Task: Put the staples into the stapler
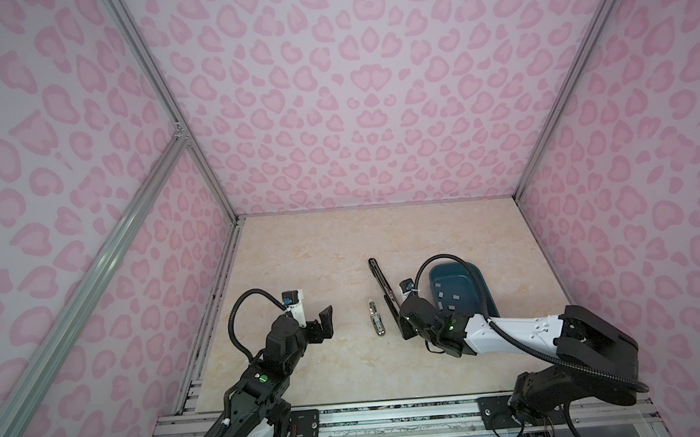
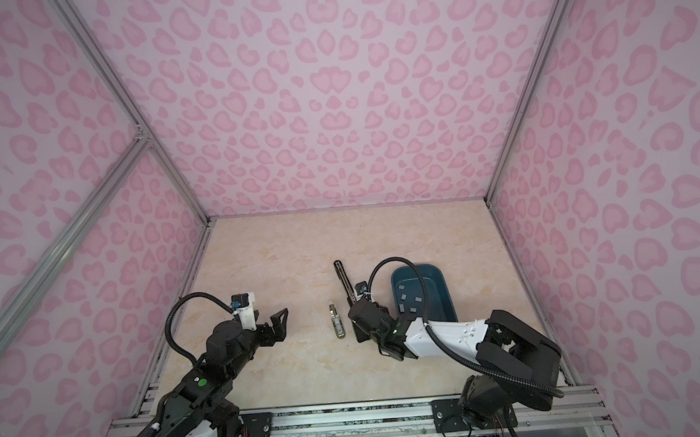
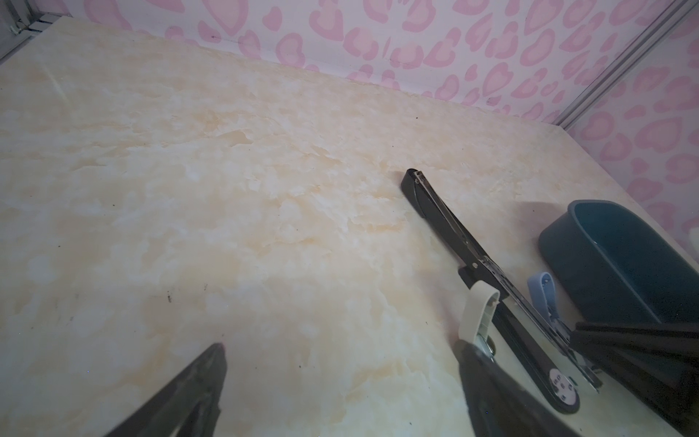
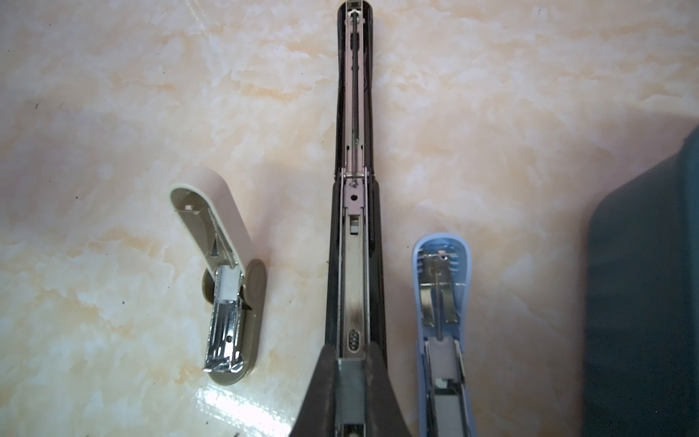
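Here right gripper pinches a staple strip; left gripper spread wide, empty.

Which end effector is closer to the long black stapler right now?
Right. The right end effector sits over the black stapler, shut on a staple strip; the left end effector hangs open, apart, beyond the beige stapler.

Black stapler open; staples seemingly pinched.
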You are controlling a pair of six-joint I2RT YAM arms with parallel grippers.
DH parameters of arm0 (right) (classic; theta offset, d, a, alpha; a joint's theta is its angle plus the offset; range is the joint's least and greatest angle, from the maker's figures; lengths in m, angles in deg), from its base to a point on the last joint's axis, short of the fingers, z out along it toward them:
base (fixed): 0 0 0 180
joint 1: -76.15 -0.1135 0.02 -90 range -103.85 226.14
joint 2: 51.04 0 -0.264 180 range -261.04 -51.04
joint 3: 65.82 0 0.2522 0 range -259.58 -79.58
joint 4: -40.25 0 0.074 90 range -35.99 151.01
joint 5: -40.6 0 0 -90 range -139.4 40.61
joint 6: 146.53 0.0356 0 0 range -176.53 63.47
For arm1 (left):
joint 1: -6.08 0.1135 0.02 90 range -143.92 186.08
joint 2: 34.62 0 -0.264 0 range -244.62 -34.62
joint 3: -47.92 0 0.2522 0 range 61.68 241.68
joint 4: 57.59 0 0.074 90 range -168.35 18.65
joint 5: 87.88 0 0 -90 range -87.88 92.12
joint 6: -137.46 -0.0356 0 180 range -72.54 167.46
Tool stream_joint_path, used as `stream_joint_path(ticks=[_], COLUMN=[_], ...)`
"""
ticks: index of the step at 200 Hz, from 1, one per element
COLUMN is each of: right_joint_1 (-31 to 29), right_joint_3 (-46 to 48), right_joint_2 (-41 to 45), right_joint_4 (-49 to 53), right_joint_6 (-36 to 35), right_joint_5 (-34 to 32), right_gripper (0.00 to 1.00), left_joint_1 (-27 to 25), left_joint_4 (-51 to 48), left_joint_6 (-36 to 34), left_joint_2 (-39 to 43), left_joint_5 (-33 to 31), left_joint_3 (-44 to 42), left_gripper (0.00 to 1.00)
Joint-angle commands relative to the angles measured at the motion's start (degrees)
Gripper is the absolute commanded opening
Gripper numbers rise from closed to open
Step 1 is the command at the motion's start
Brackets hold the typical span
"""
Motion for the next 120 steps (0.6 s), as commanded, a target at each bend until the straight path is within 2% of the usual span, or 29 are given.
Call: stream_joint_path(ticks=[1,120], right_joint_1=[0.0,-0.6], right_joint_3=[0.5,1.6], right_joint_2=[-0.4,-0.1], right_joint_4=[0.3,0.2], right_joint_6=[0.2,1.4], right_joint_5=[-1.0,-0.8], right_gripper=[0.08,0.08], left_joint_1=[-0.1,-0.2], left_joint_4=[1.5,1.6], left_joint_6=[-0.4,-0.5], left_joint_2=[0.1,0.1], left_joint_5=[-0.2,0.0], left_joint_3=[-0.2,-0.2], left_gripper=[0.97,0.97])
